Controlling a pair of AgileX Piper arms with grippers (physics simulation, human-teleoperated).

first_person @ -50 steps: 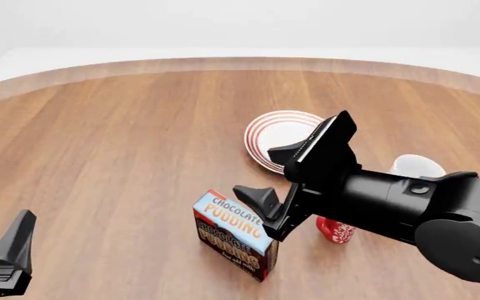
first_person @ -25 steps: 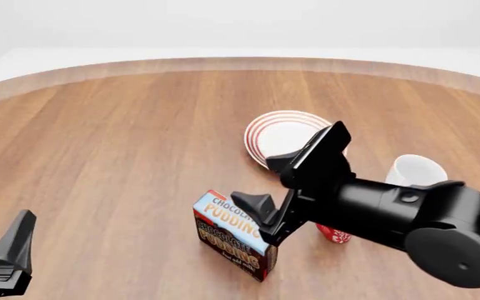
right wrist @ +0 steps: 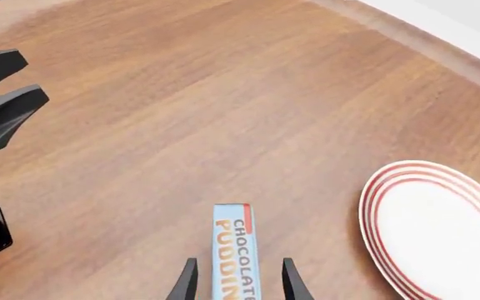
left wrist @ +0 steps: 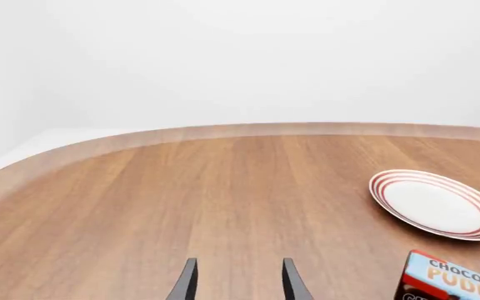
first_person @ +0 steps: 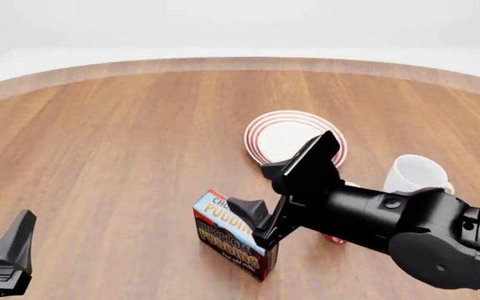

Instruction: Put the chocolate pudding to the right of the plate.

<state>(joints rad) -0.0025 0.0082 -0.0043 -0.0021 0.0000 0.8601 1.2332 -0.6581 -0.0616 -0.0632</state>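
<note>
Wood-grain table [first_person: 123, 144] fills the front view. The chocolate pudding [first_person: 233, 239] stands upright low in the centre of the frame, blue top facing up. The plate [first_person: 284, 136] lies just above and right of it, apart from the box. The right arm comes in from the lower right, stretched toward the centre, and its right gripper [first_person: 275, 190] hangs over the box with fingers spread wide, one above the plate's near rim, one over the box top. A white mug [first_person: 415, 173] sits at the right, partly behind the arm; a scrap of red shows under the arm. The left gripper [first_person: 7, 255] rests at the lower left corner, well apart from everything.

From the left wrist view, the left gripper [left wrist: 238, 281] shows two parted fingertips at the bottom edge holding nothing, the plate [left wrist: 437, 204] at right and the box [left wrist: 452, 281] in the lower right corner.

From the right wrist view, the right gripper [right wrist: 238, 281] has its fingertips either side of the box [right wrist: 233, 250] without touching it; the plate [right wrist: 436, 231] is at lower right, and the left gripper's fingers [right wrist: 7, 112] show at the left edge.
</note>
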